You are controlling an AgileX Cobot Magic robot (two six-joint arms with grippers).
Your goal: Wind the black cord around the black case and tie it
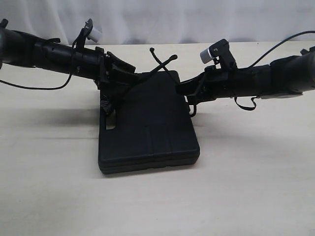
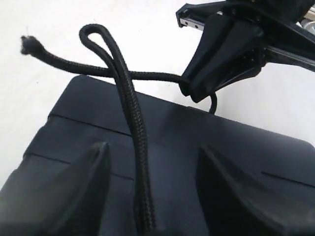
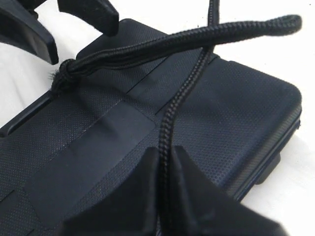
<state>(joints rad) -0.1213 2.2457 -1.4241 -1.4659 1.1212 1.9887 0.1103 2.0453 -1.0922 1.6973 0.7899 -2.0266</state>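
Jaws of your right gripper [image 3: 166, 157] are clenching a single strand of the black cord [image 2: 125, 88]; those of your left gripper [image 2: 152, 147] are standing spread apart, with the doubled strand running between them unpinched. The black case [image 1: 147, 132] is lying flat on the pale table [image 1: 246, 187] between your two arms, with its handle slot [image 1: 110, 123] toward the left arm. Over the lid the strands are crossing: the doubled one is ending in a closed loop [image 3: 290, 22], the single one in a knotted tip [image 2: 29, 45]. A frayed knot [image 3: 63, 81] is sitting near the slot, just beside the left fingers [image 3: 29, 29].
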